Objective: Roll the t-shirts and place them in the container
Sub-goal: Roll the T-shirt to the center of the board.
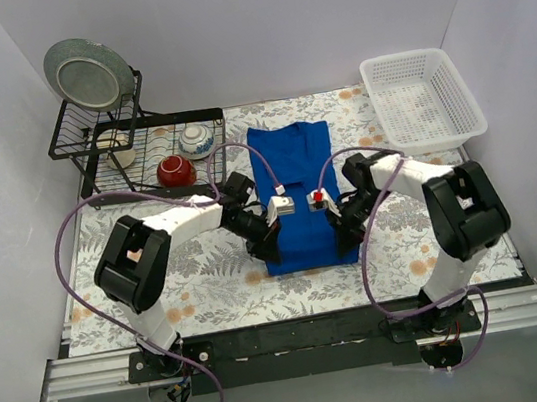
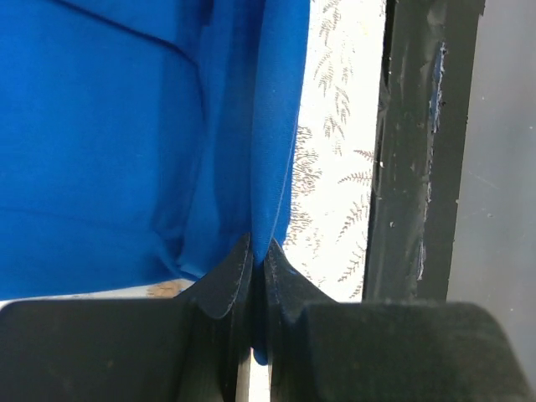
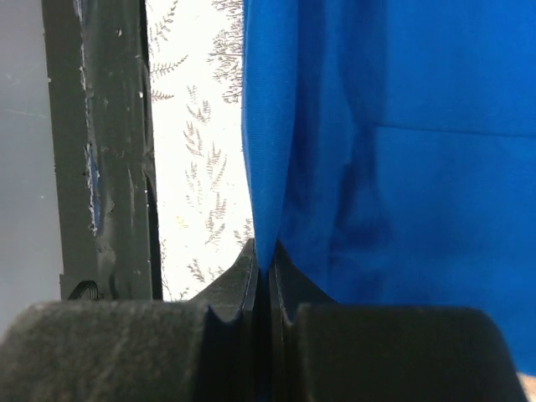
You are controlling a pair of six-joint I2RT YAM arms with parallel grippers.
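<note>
The t-shirt (image 1: 291, 162) lies folded into a narrow strip, with the left gripper (image 2: 258, 260) and right gripper (image 3: 264, 260) pinching its near corners, so the rolling itself seems hardly begun.

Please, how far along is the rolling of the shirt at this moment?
Done: the t-shirt lies folded into a narrow strip. In hand: the left claw and right claw each pinch its cloth at the near end. Left: the rolling itself; no roll shows yet.

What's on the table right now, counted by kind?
Blue t-shirt: 1
Bowls: 2, red bowl, white patterned bowl
Grey plate: 1
Cream cup: 1
Black dish rack: 1
White basket: 1
Total: 7
</note>
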